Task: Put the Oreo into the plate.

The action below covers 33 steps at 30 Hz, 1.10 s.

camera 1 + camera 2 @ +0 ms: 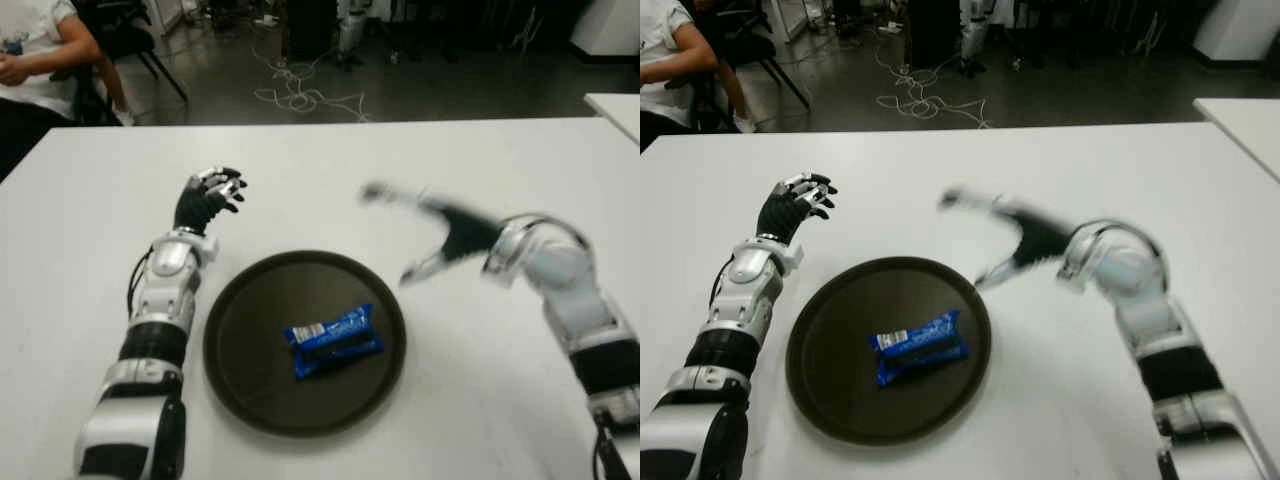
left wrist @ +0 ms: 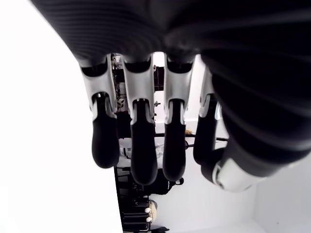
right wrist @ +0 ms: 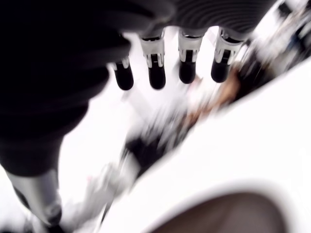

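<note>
A blue Oreo pack (image 1: pixel 333 341) lies flat inside the round dark plate (image 1: pixel 245 330) on the white table (image 1: pixel 330 160). My right hand (image 1: pixel 405 232) hovers just past the plate's far right rim, blurred by motion, with thumb and fingers spread wide and nothing between them. In the right wrist view its fingertips (image 3: pixel 156 77) point away over the table and the plate's rim (image 3: pixel 228 208) shows below. My left hand (image 1: pixel 210 196) shows beyond the plate's left side, fingers loosely curled (image 2: pixel 138 145) and holding nothing.
A seated person (image 1: pixel 35 50) is at the far left beyond the table. Cables (image 1: pixel 300 95) lie on the floor behind. Another white table's corner (image 1: pixel 615 105) shows at the far right.
</note>
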Available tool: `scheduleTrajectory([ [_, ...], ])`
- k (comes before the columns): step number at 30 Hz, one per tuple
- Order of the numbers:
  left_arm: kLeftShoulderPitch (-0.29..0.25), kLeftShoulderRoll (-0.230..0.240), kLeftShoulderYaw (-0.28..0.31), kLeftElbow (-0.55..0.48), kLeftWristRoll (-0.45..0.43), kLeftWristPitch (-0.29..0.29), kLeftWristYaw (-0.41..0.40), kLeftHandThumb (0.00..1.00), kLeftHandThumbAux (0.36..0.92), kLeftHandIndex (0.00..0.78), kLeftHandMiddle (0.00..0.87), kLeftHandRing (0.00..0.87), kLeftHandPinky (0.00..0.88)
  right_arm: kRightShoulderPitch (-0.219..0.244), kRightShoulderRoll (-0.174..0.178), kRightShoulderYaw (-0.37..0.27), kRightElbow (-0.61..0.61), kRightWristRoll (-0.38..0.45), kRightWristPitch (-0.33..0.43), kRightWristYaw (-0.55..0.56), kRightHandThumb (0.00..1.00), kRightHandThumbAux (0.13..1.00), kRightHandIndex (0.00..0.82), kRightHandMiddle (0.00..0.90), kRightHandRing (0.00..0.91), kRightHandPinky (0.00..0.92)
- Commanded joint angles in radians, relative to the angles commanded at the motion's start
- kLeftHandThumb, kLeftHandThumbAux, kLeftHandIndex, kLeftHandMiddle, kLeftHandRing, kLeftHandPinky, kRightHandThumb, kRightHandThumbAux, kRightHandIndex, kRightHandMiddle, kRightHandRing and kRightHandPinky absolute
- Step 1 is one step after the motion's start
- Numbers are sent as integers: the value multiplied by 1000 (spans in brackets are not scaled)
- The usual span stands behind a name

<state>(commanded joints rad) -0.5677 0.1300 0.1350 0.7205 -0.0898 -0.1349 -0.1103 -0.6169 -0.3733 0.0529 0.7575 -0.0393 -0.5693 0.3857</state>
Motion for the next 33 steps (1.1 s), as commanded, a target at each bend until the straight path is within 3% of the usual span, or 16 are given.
scheduleTrajectory([
  [5,-3,0,3,0,-5,7,-3,834,672,419,466,512,562,-40,10,-83,174,74,62,-50,0,728,171,231,228,249],
  [10,-6,-1,8,5,-15,13,-13,834,673,419,466,506,554,-119,28,-214,365,203,369,-106,0,747,191,268,289,326],
  [15,-6,-3,6,7,-14,10,-14,834,673,419,465,508,569,-154,95,-266,373,252,473,-221,0,800,239,345,399,444],
  [19,-10,-1,7,18,-14,10,-18,834,673,419,466,512,573,-144,149,-266,285,246,497,-302,0,820,266,372,431,468],
  [24,-11,2,6,24,-12,3,-27,834,673,419,465,516,581,-79,208,-228,167,188,472,-386,0,841,279,404,462,500],
  [33,-10,2,10,29,-18,-3,-40,833,673,419,465,509,566,-78,207,-207,199,136,425,-376,23,841,293,436,485,532],
])
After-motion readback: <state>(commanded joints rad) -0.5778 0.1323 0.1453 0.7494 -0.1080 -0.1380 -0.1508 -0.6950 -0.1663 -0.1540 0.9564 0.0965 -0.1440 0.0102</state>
